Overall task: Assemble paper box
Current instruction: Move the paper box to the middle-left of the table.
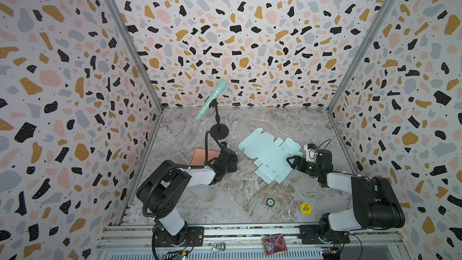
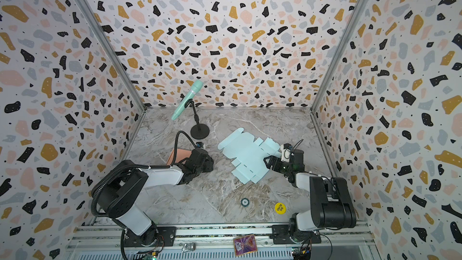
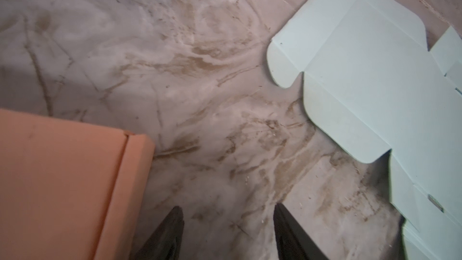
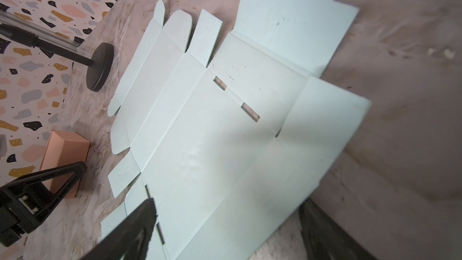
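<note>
box blank (image 1: 268,157) lies flat on the table (image 1: 225,196), mid-right, fully unfolded, inner face up, no flap raised yet, so assembly looks not started. right gripper (image 1: 290,159) sits at the blank's edge nearest the right arm, jaws apart, one fingertip (image 4: 147,211) over the panel by the slots and the other off the sheet; prob lining up to lift or crease that side wall. can't tell from the wrist view if it touches the paper, too blurry. left gripper (image 3: 227,221) hovers over bare table between the blank and a peach box (image 3: 62,183), jaws apart, nothing held; moving away from the sheet, toward the peach box. blank is pale mint card, matte, thin, die-cut w/ rounded tuck flaps, pre-scored fold lines and small rectangular lock slots (image 4: 250,112); a few dirt specks on it. peach box is same type of card, already folded up and closed, crisp edges. table is marble-print, smooth. mic stand (image 1: 219,131) behind the blank, near it but apart.
</note>
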{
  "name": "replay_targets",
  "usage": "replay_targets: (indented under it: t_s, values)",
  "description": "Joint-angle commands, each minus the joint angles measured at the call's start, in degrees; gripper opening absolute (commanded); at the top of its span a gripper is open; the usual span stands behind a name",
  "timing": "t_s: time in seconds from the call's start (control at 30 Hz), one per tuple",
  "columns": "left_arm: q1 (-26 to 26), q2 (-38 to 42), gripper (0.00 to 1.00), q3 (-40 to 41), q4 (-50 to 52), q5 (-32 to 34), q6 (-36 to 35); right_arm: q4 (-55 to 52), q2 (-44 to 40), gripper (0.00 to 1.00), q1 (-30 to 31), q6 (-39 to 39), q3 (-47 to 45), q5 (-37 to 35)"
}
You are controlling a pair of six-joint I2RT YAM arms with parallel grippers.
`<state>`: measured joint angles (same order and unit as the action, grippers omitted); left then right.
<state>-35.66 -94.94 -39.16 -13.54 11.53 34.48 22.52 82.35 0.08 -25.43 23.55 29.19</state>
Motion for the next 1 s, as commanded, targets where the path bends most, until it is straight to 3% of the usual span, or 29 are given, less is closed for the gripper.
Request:
replay_targets:
  t_s: [0.0,0.5,0.8,0.97]
  values:
    - [1.8,1.0,0.6,0.8,-0.5,1.0,-1.2,-3.8,0.5,0.91,0.4,0.4,0.7,-1.7]
    - [8.6,1.6,0.59,1.5,-1.6,0.7,-4.2,-5.4,0.2,0.91,1.4,0.6,0.9,-3.1]
    - [8.5,3.3,0.61,0.1,0.8,-1.6,-5.1,-7.6,-1.2,0.92,1.9,0.9,1.3,-2.8]
    - [7.0,9.1,0.64,0.6,3.6,-3.0,-4.6,-9.3,-5.2,0.94,1.9,0.2,0.7,-2.2]
